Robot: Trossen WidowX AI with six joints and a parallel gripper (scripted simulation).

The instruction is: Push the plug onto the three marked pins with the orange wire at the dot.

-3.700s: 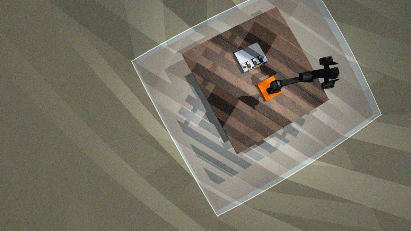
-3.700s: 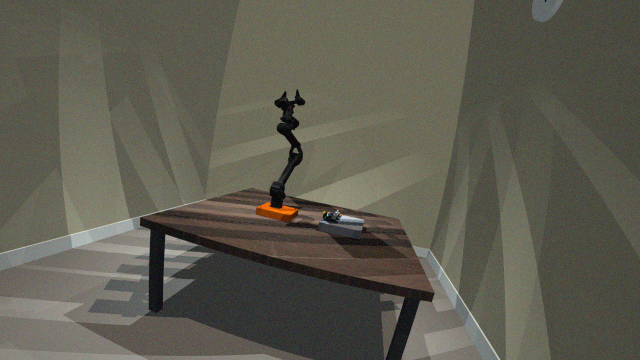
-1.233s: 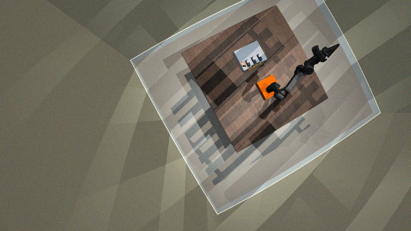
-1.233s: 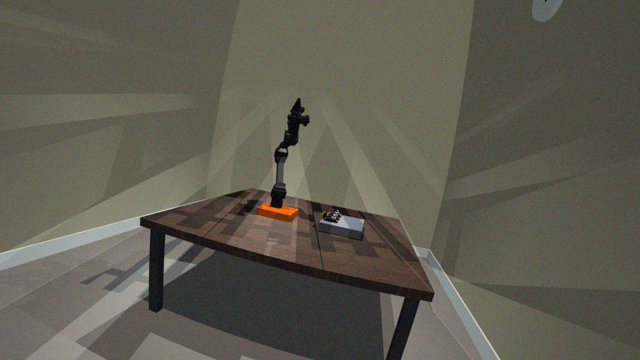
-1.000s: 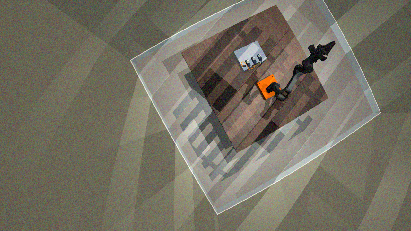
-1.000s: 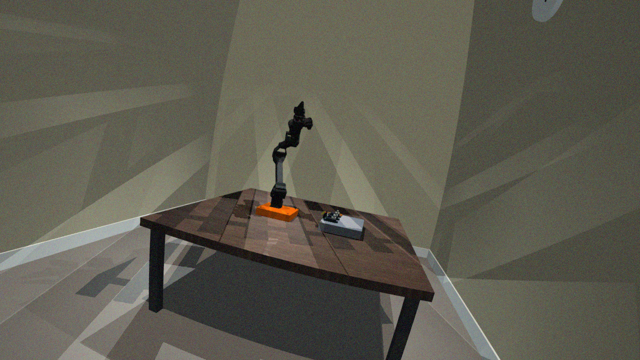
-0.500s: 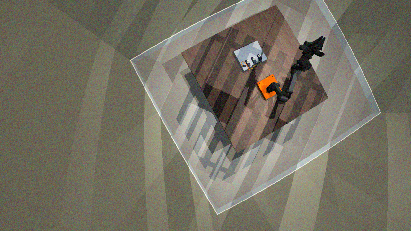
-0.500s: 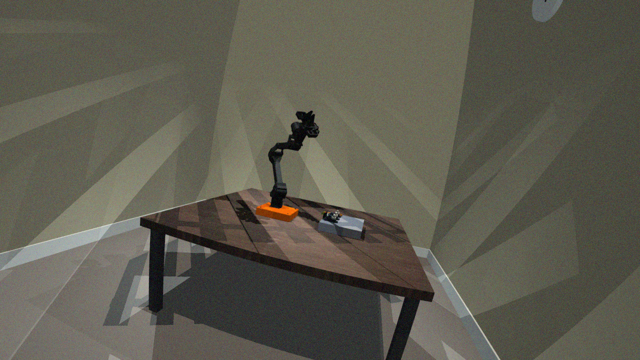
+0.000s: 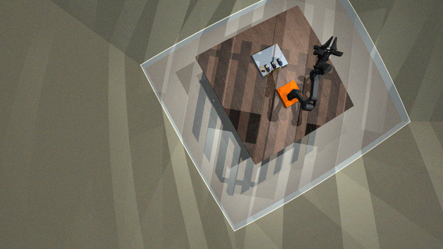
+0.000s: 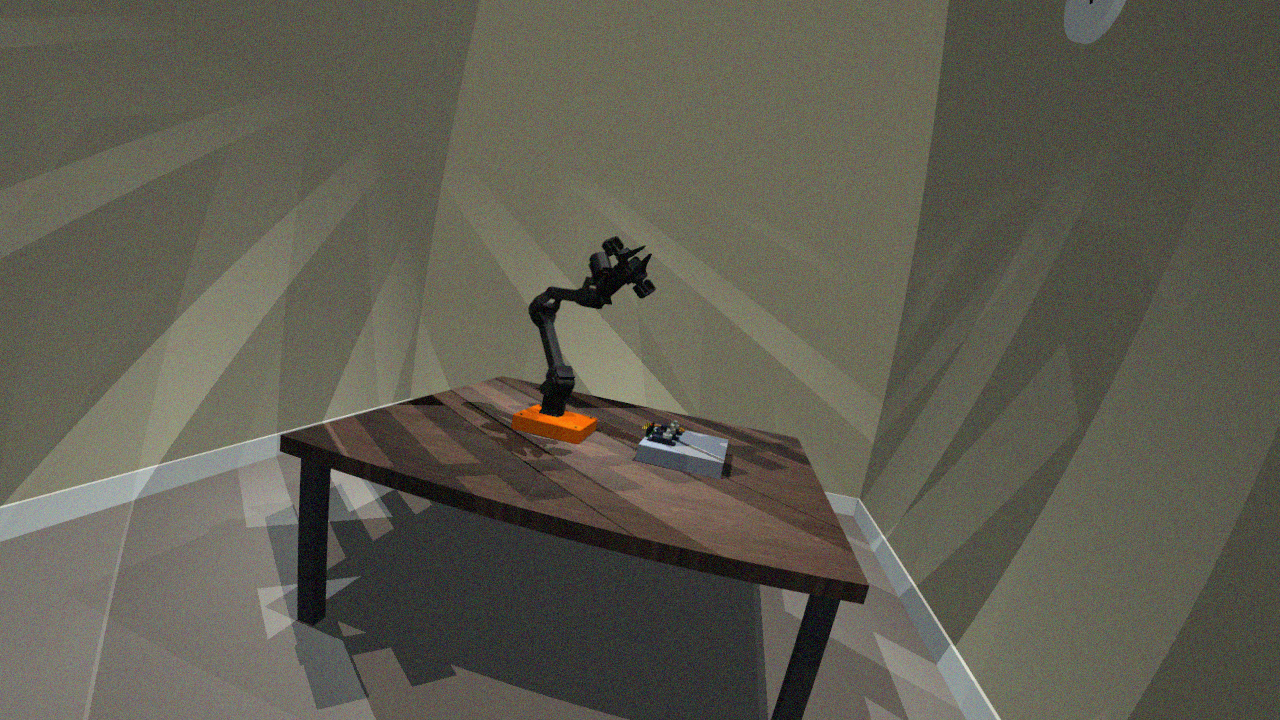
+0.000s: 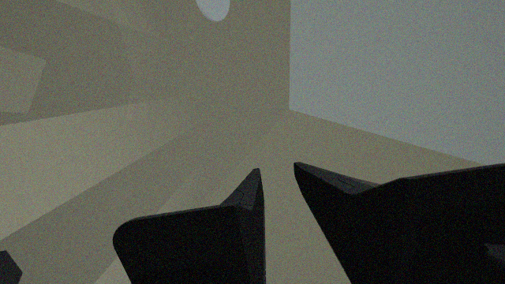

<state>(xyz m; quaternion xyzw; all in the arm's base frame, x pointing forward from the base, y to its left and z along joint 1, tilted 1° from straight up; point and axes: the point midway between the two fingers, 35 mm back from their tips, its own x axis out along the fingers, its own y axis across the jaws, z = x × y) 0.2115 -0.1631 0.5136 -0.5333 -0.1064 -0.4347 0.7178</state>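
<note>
The pale grey-blue holder (image 9: 266,56) (image 10: 684,461) sits on the table, with three small dark servos near one edge; the middle servo (image 9: 273,64) is one of them. Yellowish pins (image 9: 278,68) show along that edge; the coloured band and dot are too small to tell. A small dark piece that looks like the plug (image 9: 262,71) lies at the holder's corner beside a curled orange lead. Its holes cannot be made out. My gripper (image 9: 334,37) (image 10: 647,251) (image 11: 277,171) is partly open and empty, high above the table and well away from the holder.
The arm's orange base (image 9: 283,91) (image 10: 554,426) stands on the dark wooden table (image 9: 241,92) (image 10: 626,514) beside the holder. In the wrist view only walls, a pale surface and a round pale disc (image 11: 215,8) show beyond the fingers. Striped shadows cross the table.
</note>
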